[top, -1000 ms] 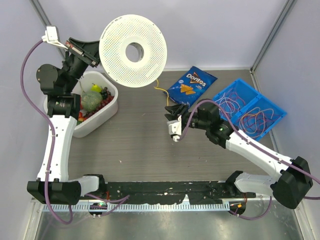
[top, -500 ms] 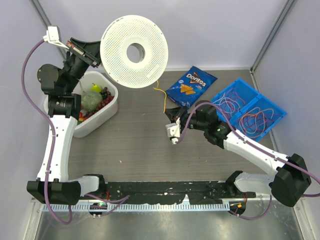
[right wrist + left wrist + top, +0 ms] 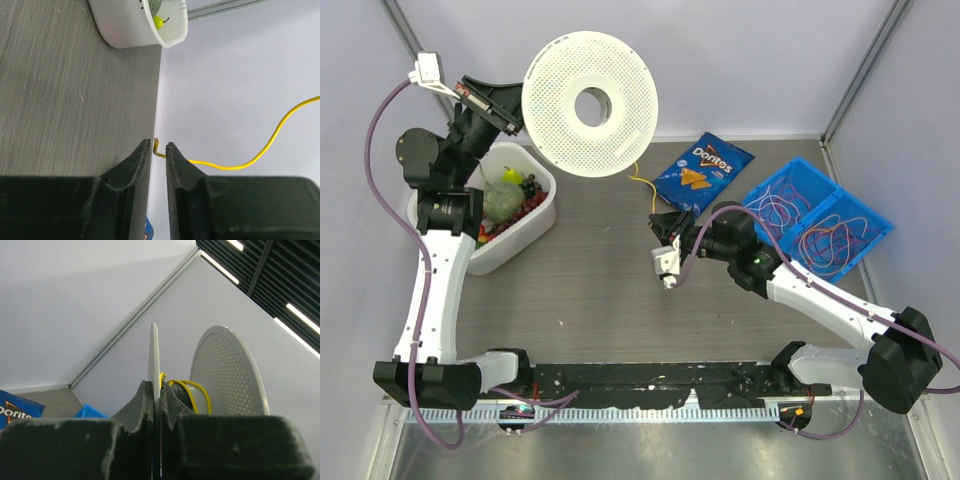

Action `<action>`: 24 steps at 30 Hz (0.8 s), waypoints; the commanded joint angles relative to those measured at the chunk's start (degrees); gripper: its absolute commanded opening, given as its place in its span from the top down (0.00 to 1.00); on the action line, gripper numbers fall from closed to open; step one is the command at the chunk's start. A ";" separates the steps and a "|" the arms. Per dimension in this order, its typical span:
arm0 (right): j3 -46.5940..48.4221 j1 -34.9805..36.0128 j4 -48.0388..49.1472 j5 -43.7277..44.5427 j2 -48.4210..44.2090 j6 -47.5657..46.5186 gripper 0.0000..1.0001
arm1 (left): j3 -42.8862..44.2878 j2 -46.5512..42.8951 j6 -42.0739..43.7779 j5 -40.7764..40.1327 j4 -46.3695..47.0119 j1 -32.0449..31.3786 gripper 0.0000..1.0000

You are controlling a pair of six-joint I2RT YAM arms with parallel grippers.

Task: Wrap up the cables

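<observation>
Here the Doritos bag (image 3: 705,172) lies flat on the grey table (image 3: 590,290) and serves as the marker for the rest. Up and to the left of the bag, raised off the table, is the white perforated spool (image 3: 560,100). The left gripper (image 3: 155,390) holds it by the rim. In the left wrist view its two fingers are pressed together on the thin edge of the near flange.

A few turns of the yellow cable (image 3: 192,386) sit on the hub between the two flanges. From the spool the cable drops past the bag's left edge and ends just in front of the bag's near-left corner, at the right gripper (image 3: 158,145). There the jaws stand a narrow gap apart. The cable's bent tip sits in that gap at the very fingertips. The wall shows through beside it, so the tip is not pinched.

Just right of the bag is a blue crate (image 3: 860,205) holding loose loops of other cables (image 3: 825,240), white and orange-red. Well to the left of the bag sits a white tub (image 3: 545,195) with fruit in it.
</observation>
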 commanded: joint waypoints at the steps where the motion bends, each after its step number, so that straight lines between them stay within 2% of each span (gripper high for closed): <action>1: 0.35 0.25 2.25 -0.95 -1.19 -2.18 0.77 | 0.74 -1.40 -0.15 -0.74 3.16 -0.40 1.00; 3: 0.26 0.25 2.34 -0.95 -0.93 -2.71 0.77 | 0.65 -1.57 -0.06 -0.83 3.08 -0.40 1.00; 5: 0.17 0.25 2.25 -1.03 -0.93 -2.88 0.82 | 0.48 -1.66 0.03 -0.83 2.90 -0.49 1.00; 9: 0.35 0.33 1.99 -1.47 -1.19 -2.80 0.99 | 0.13 -1.75 0.12 -0.83 2.81 -0.49 1.00; 14: 2.02 0.25 -2.48 -5.42 -2.77 1.23 0.99 | -0.58 -1.40 0.64 -0.91 2.02 -0.57 1.00; 18: 4.13 0.51 -7.14 -12.09 -4.61 5.63 0.99 | -1.63 -1.31 2.57 -2.14 -0.08 -0.66 1.00; 21: 5.79 2.61 -11.36 -14.13 -6.37 7.57 0.99 | -2.95 -1.14 6.51 -4.60 -3.94 -1.28 1.00; 24: 8.08 7.17 -15.67 -15.36 -7.43 10.11 0.99 | -2.78 0.26 10.91 -8.46 -12.28 -2.59 1.00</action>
